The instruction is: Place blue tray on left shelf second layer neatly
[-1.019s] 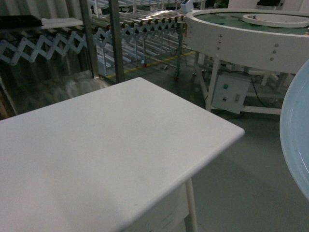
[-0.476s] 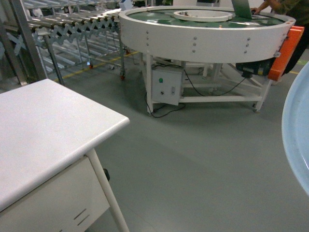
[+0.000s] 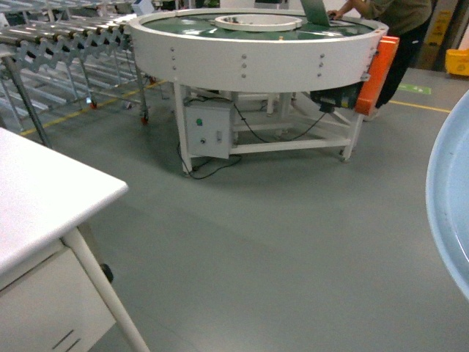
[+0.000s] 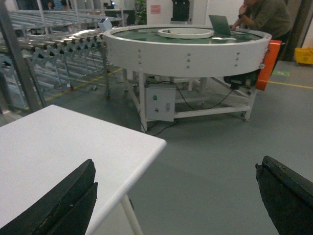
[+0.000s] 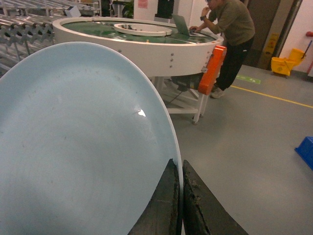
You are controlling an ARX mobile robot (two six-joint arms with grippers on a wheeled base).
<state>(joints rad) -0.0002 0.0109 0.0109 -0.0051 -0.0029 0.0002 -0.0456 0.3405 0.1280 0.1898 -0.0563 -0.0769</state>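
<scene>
The blue tray (image 3: pixel 451 198) is a pale blue round dish that cuts into the right edge of the head view, held on edge above the floor. In the right wrist view the blue tray (image 5: pixel 83 147) fills the left half, and my right gripper (image 5: pixel 180 169) is shut on its rim, one dark finger on each side. My left gripper (image 4: pixel 176 196) is open and holds nothing, with its fingers (image 4: pixel 63 205) wide apart above the white table's corner and the floor. The left shelf is out of view.
A white table (image 3: pixel 37 198) juts in at the left. Ahead stands a big round white conveyor (image 3: pixel 256 51) with a control box (image 3: pixel 209 128) and an orange guard (image 3: pixel 377 70). A person (image 3: pixel 396 22) stands beside it. Roller conveyors (image 3: pixel 58 37) run at the far left. Grey floor lies between.
The head view has swung right: the white table slid off to the left and the round conveyor came to the middle. The tray stays at the right edge, still gripped.
</scene>
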